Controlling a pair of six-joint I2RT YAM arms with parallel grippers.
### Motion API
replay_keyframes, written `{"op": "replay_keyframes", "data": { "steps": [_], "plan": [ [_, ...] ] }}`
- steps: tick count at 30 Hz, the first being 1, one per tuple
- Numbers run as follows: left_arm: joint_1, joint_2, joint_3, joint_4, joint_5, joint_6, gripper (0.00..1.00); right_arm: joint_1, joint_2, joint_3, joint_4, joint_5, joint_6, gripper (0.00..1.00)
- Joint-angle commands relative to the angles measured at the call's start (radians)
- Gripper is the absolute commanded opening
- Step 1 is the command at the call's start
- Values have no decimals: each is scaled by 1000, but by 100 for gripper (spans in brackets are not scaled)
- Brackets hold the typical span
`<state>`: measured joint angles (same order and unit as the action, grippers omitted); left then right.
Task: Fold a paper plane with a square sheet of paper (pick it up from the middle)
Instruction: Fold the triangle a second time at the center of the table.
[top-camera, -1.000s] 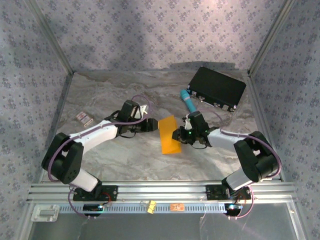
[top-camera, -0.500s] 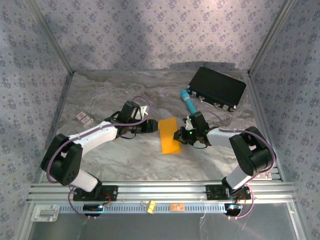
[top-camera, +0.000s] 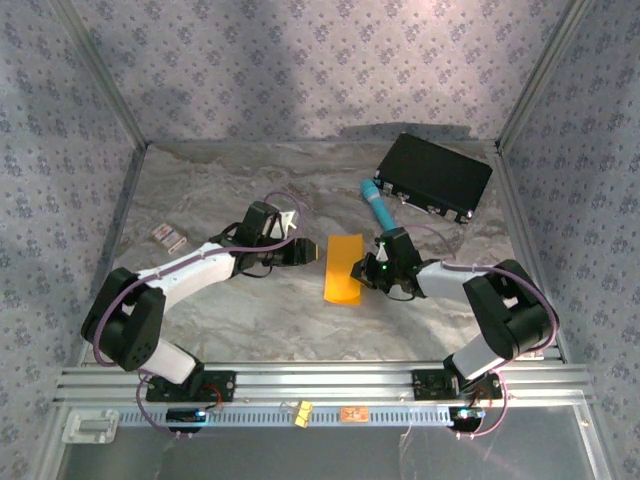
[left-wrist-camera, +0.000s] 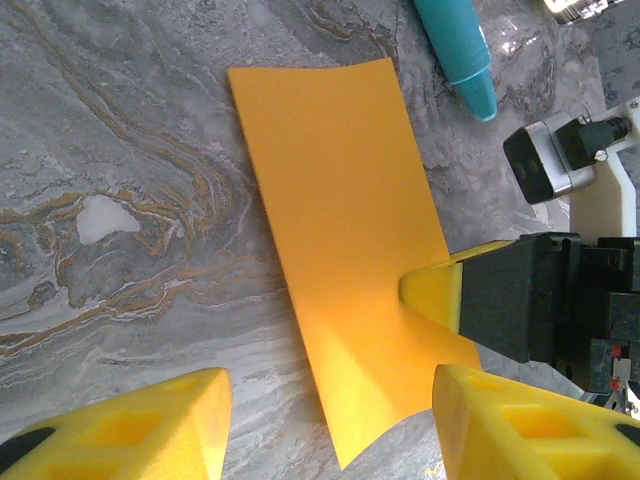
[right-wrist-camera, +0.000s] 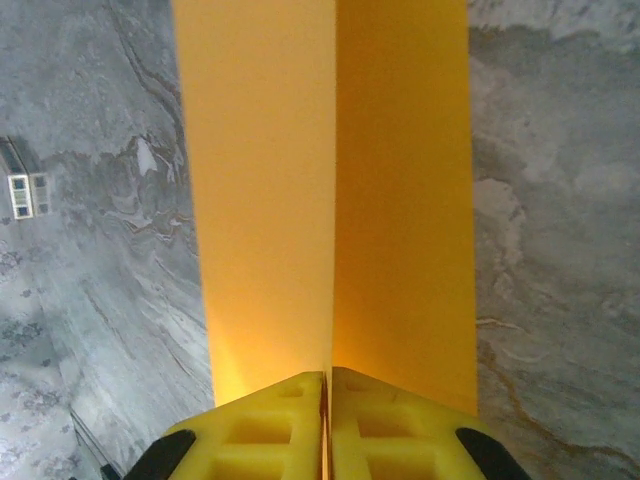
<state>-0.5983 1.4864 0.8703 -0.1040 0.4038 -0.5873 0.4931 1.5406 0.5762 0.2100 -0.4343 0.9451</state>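
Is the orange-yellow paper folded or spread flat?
Folded: the thin orange-yellow paper sheet shows a centre crease, pinched in the jaws of the right gripper.

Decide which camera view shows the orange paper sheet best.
The left wrist view: the orange paper sheet shows whole and large, with the right end effector pinching its long edge. The right wrist view shows it close but cropped; the top external view shows it whole but small.
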Motion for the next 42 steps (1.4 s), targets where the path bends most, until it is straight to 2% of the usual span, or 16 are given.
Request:
{"op": "replay_keyframes", "data": {
  "steps": [1, 3, 7, 11, 18, 26, 29, 32, 33, 42],
  "plan": [
    [-12, -18, 5, 18, 8, 36, 54, 10, -16, -6, 36, 17, 33, 12],
    [-27, -28, -7, 27, -11, 66, 54, 9, -14, -6, 46, 6, 35, 17],
    [-64, -46, -35, 56, -5, 138, 54, -4, -8, 3, 45, -26, 16, 20],
    [-125, -50, -17, -14, -22, 226, 55, -16, 2, 18, 29, -55, -7, 20],
    [-328, -43, -30, -25, -284, 337, 58, -34, 28, 41, 27, -100, -14, 15],
    [-531, 26, -8, -2, -596, 451, 65, -44, 39, 61, 16, -118, -11, 16],
    [-581, 70, 6, 12, -649, 507, 67, -44, 38, 64, 7, -109, -12, 16],
    [-612, 111, 29, 10, -697, 551, 70, -46, 43, 67, 10, -115, -10, 16],
    [-617, 120, 32, 18, -718, 559, 73, -46, 41, 67, 9, -115, -9, 16],
    [-642, 189, 67, 58, -809, 597, 74, -48, 33, 60, 4, -105, -8, 16]
  ]
}}
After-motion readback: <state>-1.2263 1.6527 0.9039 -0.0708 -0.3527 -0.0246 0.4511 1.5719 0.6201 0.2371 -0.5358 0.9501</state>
